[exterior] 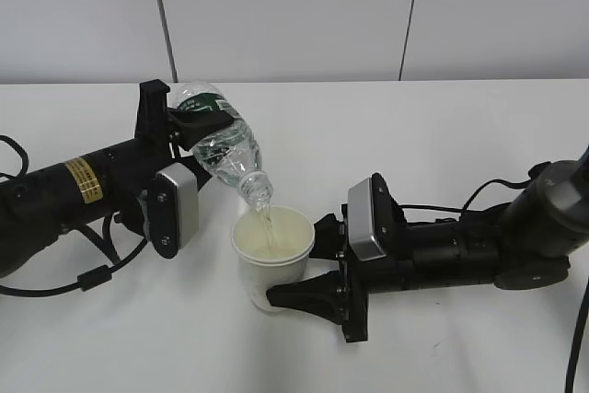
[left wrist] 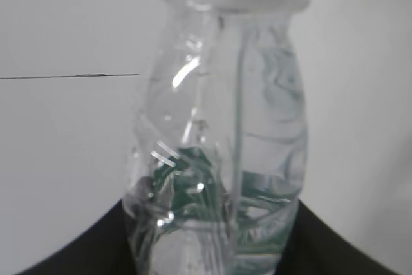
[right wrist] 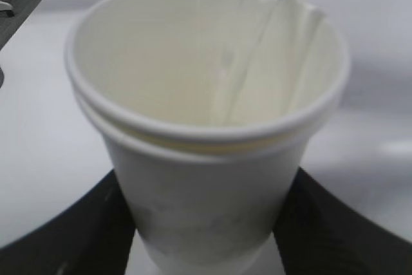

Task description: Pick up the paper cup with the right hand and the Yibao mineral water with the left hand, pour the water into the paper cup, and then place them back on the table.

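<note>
In the exterior view, the left hand's claw (exterior: 189,117) grips the Yibao mineral water (exterior: 224,144) around its labelled body, tilted neck-down to the right, the mouth just above the paper cup (exterior: 271,260). A thin stream falls inside the far rim. The right hand's claw (exterior: 308,269) clasps the cup low on its wall, right of the bottle, above the white worktop (exterior: 442,135). To my judgement the pour goes well if the tilt deepens slowly and the mouth stays over the cup's middle, not its edge.

In the left wrist view, the bottle fills the picture, neck pointing away, with dark claw fingers (left wrist: 84,249) closed at either side of its base. Much water remains, so it seems wise to stop before the cup brims.

In the right wrist view, the cup stands upright between the closed fingers (right wrist: 84,230), which press its lower wall; it looks like two cups nested. The stream enters near the far right rim. A soft wall may buckle, so the squeeze should stay gentle.
</note>
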